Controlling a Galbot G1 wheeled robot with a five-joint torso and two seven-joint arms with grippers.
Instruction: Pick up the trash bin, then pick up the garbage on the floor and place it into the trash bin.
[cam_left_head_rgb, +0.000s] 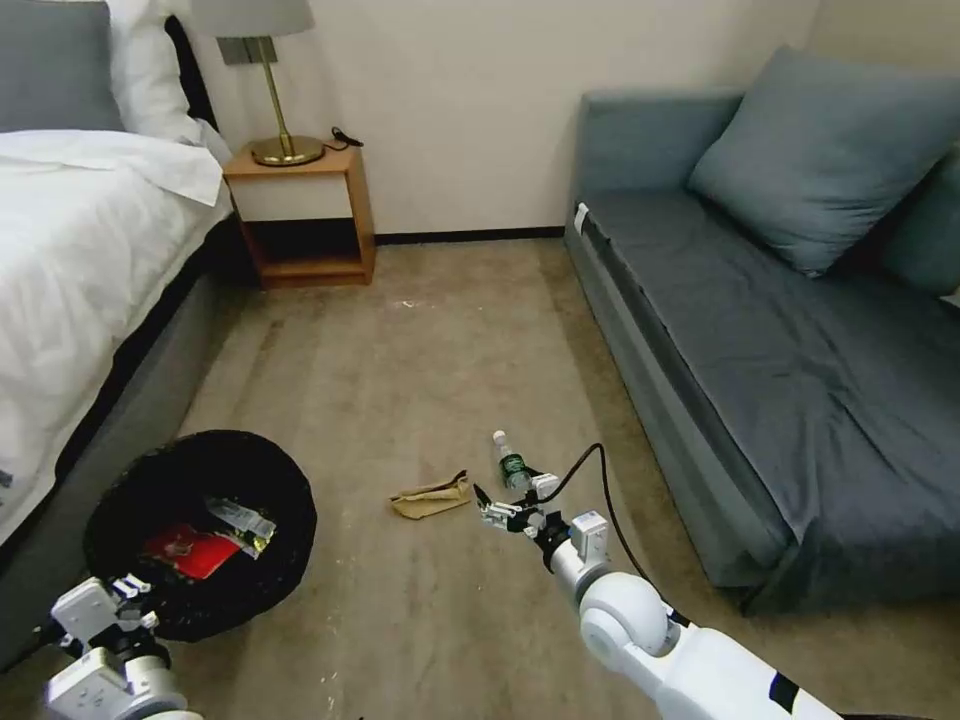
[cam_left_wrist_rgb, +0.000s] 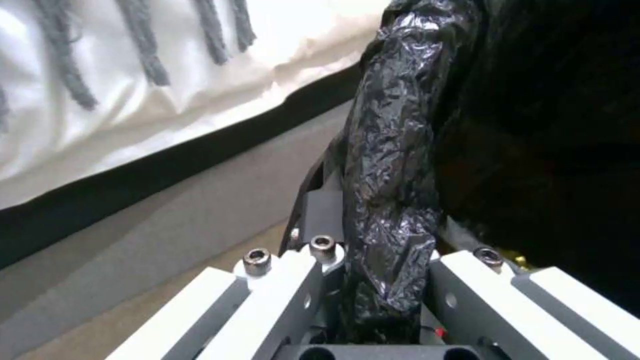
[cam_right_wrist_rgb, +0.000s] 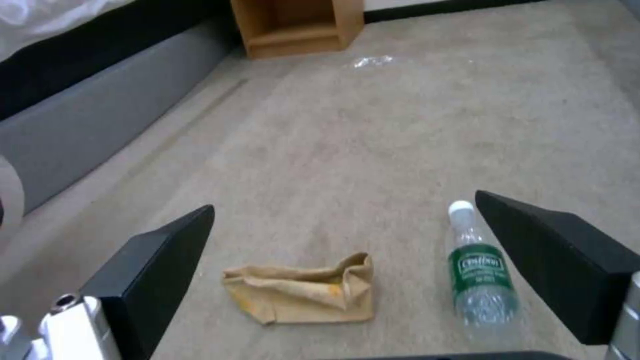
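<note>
- We are holding the right gripper (cam_left_head_rgb: 497, 507) spread wide and empty above the carpet (cam_left_head_rgb: 420, 340), tan paper scrap (cam_right_wrist_rgb: 303, 294) just ahead between its fingers (cam_right_wrist_rgb: 157, 270).
- Clear bottle (cam_right_wrist_rgb: 481, 277) is lying beside the far finger; its green label's writing is too blurred to read.
- Left gripper (cam_left_wrist_rgb: 373, 295) is clamping the trash bin (cam_left_head_rgb: 200, 530) rim; the head view is showing red-and-white wrapper (cam_left_head_rgb: 193, 551) inside.

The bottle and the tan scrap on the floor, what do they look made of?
The bottle looks like clear thin plastic: see-through, glossy, with a white cap and green label. The scrap looks like matte brown paper, creased and crumpled, though a waxed wrapper cannot be ruled out.
</note>
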